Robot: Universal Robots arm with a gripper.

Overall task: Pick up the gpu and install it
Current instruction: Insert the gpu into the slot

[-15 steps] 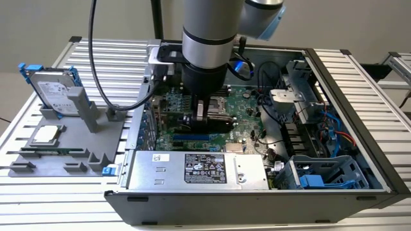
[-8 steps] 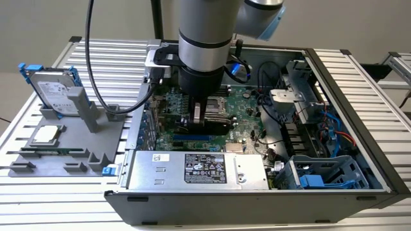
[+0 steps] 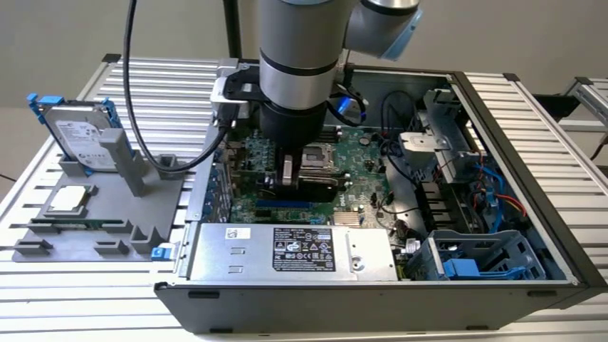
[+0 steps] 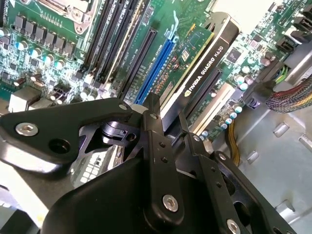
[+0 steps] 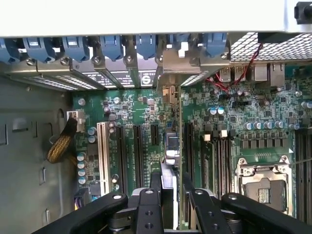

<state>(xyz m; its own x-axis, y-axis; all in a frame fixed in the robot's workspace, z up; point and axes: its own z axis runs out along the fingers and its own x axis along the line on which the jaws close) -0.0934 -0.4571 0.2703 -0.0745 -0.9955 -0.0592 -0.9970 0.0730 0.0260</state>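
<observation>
As your arm reached into the PC case, jaws sat clamped on the gpu, edge-on over the mobo slots.

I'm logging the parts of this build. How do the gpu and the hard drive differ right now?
The gpu is inside the computer case, held on edge over the motherboard between the gripper's fingers; the hard drive stands outside in the grey holder. The gpu is black and green, the hard drive silver in a blue frame. Both stand on edge.

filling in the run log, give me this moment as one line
stage: gpu held on edge over motherboard slots | gripper: shut on gpu, inside pc case | hard drive: on grey holder
</observation>
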